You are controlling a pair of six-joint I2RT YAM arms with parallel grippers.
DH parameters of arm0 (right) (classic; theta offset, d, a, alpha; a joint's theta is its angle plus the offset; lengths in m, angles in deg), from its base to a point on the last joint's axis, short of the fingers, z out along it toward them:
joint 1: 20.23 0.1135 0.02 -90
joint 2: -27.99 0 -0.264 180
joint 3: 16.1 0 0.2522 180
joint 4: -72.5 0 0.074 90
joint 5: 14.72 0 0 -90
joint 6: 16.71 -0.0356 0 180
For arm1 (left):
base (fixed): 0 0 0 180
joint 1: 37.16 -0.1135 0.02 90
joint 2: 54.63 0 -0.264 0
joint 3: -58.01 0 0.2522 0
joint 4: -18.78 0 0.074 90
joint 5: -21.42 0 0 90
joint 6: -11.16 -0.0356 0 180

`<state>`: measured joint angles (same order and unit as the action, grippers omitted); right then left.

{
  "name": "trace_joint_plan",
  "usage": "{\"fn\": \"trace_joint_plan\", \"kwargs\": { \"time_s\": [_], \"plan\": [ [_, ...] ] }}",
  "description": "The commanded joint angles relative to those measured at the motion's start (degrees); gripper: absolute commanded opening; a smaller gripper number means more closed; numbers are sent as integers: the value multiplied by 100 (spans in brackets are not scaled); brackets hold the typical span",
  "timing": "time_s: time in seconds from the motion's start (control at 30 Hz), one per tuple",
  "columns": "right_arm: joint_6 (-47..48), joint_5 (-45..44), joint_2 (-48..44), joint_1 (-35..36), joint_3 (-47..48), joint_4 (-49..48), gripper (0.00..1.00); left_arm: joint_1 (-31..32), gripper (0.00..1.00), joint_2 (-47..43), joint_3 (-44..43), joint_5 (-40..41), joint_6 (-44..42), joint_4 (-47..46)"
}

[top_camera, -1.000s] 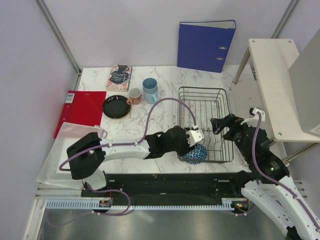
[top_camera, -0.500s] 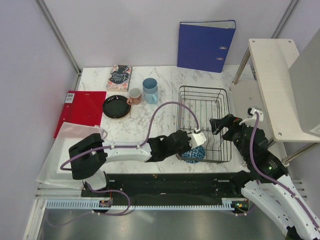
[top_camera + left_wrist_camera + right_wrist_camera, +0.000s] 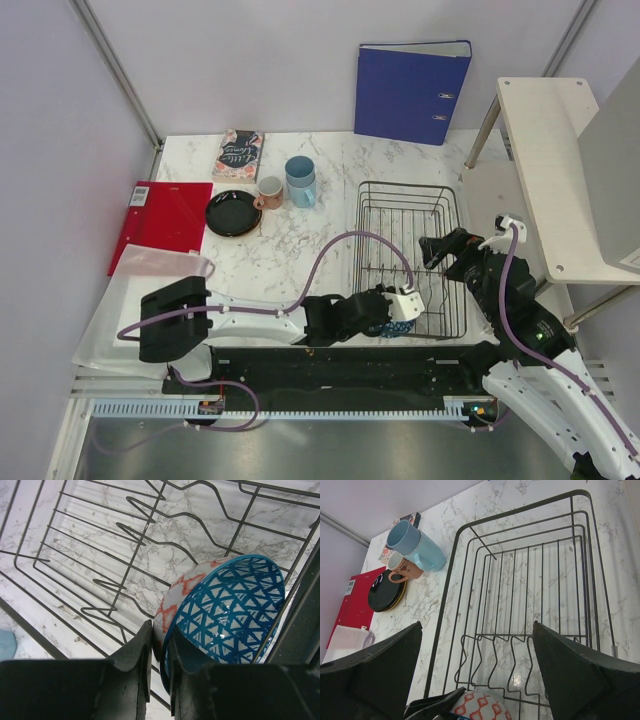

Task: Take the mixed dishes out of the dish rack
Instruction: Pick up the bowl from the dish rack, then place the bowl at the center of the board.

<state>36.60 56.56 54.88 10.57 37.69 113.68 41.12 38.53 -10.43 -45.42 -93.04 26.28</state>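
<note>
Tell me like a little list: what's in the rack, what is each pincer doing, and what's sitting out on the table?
Inside rack: one bowl, tipped on its edge in the near left corner
Left pincer: shut on the bowl's rim, one finger inside, one outside
Right pincer: open, holding nothing, above the rack's right side
Out on table: blue mugs, orange cup, black dish, in a group left of the rack
Left to unload: only the bowl, as far as can be seen
</note>
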Motion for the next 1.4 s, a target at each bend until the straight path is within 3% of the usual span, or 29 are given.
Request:
{"fn": "trace_joint_plan", "kwargs": {
  "time_s": [0.0, 0.17, 0.47, 0.73, 0.8, 0.9, 0.93, 0.97, 1.0, 1.07, 1.1, 1.13, 1.2, 1.37],
  "plan": [
    [-58, -9, -26, 13, -39, -158, 98, 196, 2, -308, -166, 698, -303, -929],
    [-58, -18, 9, 13, -57, -167, 98, 188, 2, -273, -96, 1233, -443, -1315],
    [-75, -88, 61, 22, -66, -184, 98, 179, 2, -237, 281, 2263, -1401, -3503],
    [-58, -193, 96, 13, 48, -184, 98, 223, 2, -517, 300, 2832, -2191, -4627],
    [-58, -237, 167, 13, 162, -176, 98, 179, 2, -746, 47, 2992, -2254, -4534],
    [39, -307, 307, 13, 373, -105, 98, -66, 2, -1019, -777, 3458, -1397, -2992],
    [65, -325, 351, 13, 435, -88, 98, -180, 2, -1098, -1121, 3441, -775, -1933],
    [117, -334, 447, 4, 575, -44, 98, -347, 2, -1151, -1498, 3258, 876, 253],
    [144, -343, 500, 22, 654, 0, 98, -888, 2, -1108, -2355, 2848, 1780, 1588],
    [197, -343, 693, 13, 900, 105, 98, -1654, 2, -976, -3134, 1092, 3833, 3978],
    [197, -334, 773, 22, 979, 149, 98, -2450, 2, -889, -3459, 337, 4193, 4332],
    [214, -308, 852, 13, 1076, 202, 98, -2789, 2, -879, -3523, -975, 4519, 4570],
    [223, -211, 1089, 13, 1314, 342, 98, -3456, 2, -966, -3393, -2203, 5101, 4801],
    [162, 280, 1581, 13, 1682, 370, 98, -3750, 2, -862, -3418, -2737, 5384, 5222]
  ]
}}
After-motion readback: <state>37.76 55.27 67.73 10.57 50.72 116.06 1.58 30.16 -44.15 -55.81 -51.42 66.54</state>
